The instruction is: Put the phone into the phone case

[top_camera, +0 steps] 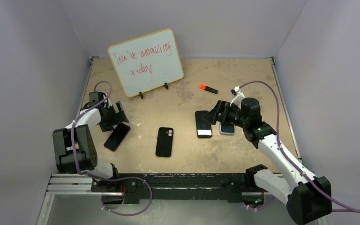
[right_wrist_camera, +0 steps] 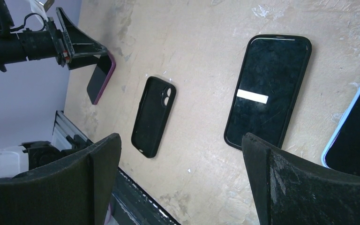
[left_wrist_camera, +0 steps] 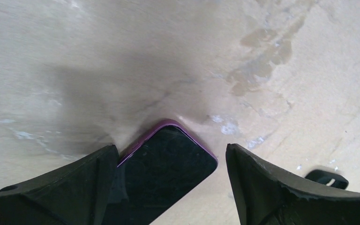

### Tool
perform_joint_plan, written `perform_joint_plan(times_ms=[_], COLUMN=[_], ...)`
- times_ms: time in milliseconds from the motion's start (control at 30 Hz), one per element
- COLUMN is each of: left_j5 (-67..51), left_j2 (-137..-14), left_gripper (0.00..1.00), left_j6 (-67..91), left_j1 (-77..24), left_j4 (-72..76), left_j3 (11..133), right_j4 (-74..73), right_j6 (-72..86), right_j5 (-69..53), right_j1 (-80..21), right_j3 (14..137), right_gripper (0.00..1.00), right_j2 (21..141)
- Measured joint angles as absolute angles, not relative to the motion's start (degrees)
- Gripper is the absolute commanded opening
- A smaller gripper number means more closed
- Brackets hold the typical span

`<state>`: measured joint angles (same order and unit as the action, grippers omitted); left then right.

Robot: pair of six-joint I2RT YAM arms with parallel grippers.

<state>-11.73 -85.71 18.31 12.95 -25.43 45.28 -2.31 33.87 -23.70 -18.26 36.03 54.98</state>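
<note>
The purple-edged phone (top_camera: 117,137) lies flat and screen up on the worktop (top_camera: 183,161) at the left, set on a diagonal. The left end effector (top_camera: 116,114) hangs over the phone's far end. In the left wrist view this end effector (left_wrist_camera: 169,147) is released, its jaws wide apart. The phone's (left_wrist_camera: 168,173) rounded corner sits in the gap between them, closer to the finger on the left of the picture than to the other. That edge runs in behind the finger, and whether the two touch cannot be told. The empty black phone case (top_camera: 164,141) lies flat near the middle of the worktop, well apart from the purple-edged phone, with its camera cut-out at the far end. Right of the case lies a dark phone with a white strip (top_camera: 203,123), and just beside that a light-edged phone (top_camera: 227,129). The right end effector (top_camera: 217,112) is poised over these two and is also released, grasping nothing. Its wrist view shows wide-spread jaws (right_wrist_camera: 182,138) framing the phone with a white strip (right_wrist_camera: 268,91) and the case (right_wrist_camera: 153,116). The light-edged phone (right_wrist_camera: 356,136) is cut off at the picture's right edge. A whiteboard (top_camera: 145,62) with red writing stands at the back, and an orange-capped marker (top_camera: 208,88) lies to its right.
</note>
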Motion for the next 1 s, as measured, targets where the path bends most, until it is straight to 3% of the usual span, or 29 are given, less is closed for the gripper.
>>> perform_joint_plan(times_ms=[300, 500, 667, 800, 1000], left_j5=[-12.3, -4.9, 1.1, 3.0, 3.4], left_j2=[-82.4, -73.9, -67.1, -67.8, -69.3], left_gripper=[0.87, 0.88, 0.88, 0.89, 0.90], left_j6=[24.0, 32.2, 35.6, 36.8, 38.2], left_j1=[4.9, 4.7, 9.4, 15.8, 16.5], left_j4=[-26.0, -30.9, -33.7, -34.7, -35.1], left_j3=[42.4, 40.2, 40.2, 39.0, 36.2], right_j4=[-2.7, -2.7, -2.7, -2.7, -2.7], right_j6=[35.1, 35.7, 36.7, 37.2, 37.4], right_j5=[-21.9, -21.6, -22.0, -22.0, -22.1], right_j1=[-18.3, -18.3, -18.3, -18.3, -18.3], right_j3=[35.8, 35.7, 35.3, 35.1, 35.1], right_gripper=[0.99, 0.99, 0.99, 0.99, 0.99], right_j2=[53.5, 50.7, 51.0, 50.9, 50.9])
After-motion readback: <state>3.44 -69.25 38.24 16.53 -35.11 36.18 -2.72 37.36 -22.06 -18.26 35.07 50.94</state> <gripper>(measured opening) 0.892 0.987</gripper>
